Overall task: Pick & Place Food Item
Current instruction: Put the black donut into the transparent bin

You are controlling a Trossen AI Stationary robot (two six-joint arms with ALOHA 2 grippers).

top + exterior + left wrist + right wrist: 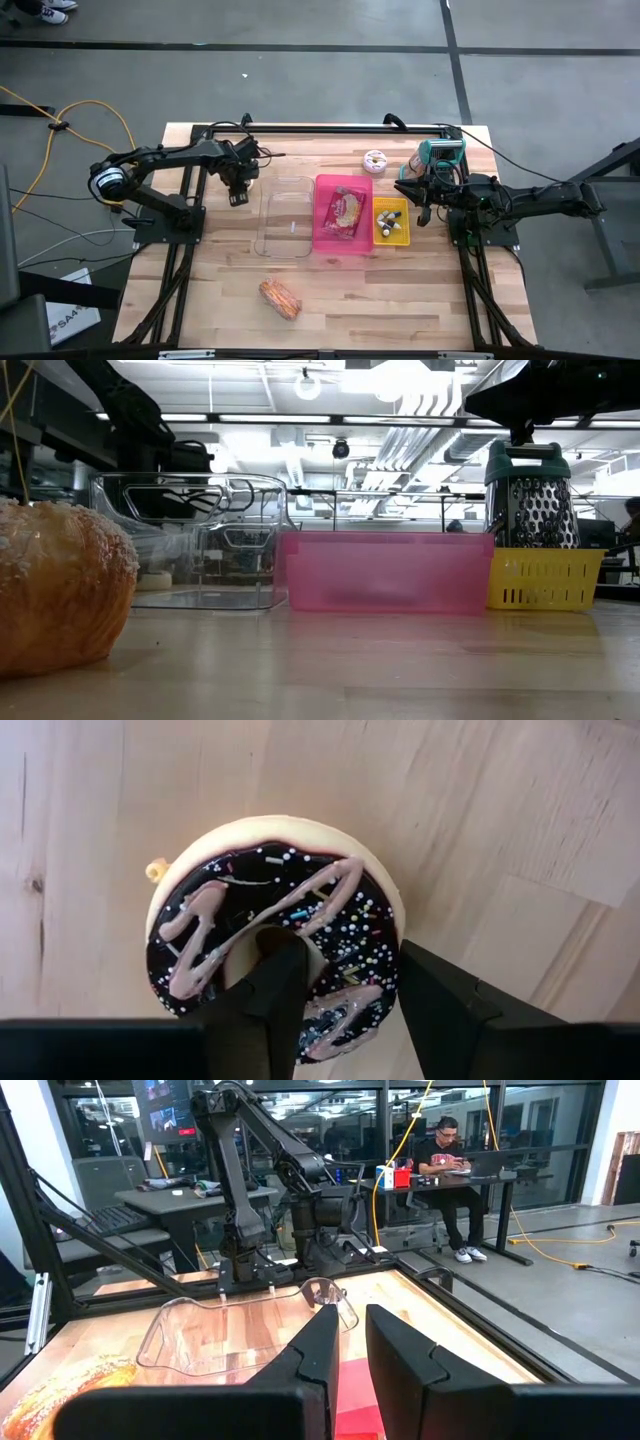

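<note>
One item in hand's reach, none moved by me yet. Chocolate-glazed doughnut [275, 935] sits on the counter [400, 300] beside the clear container [283, 217]. My left fingers [345, 1005] straddle its ring, partly open, one in the hole; grip unconfirmed. Left wrist points straight down. Right fingers [345, 1355] nearly closed, empty, hovering by the yellow basket [391, 222].

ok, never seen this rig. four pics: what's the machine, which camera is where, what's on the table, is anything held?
Two dark robot arms work at a wooden table. One camera looks straight down, one sits at table-top level, and one rides on each wrist.

On the table: a clear bin, a pink bin holding a wrapped pastry, a yellow basket, a green grater, a pale donut and a bread roll.

The left gripper straddles one side of a chocolate sprinkle donut, one finger in its hole, jaws closing. The right gripper waits beside the yellow basket, shut and empty.
</note>
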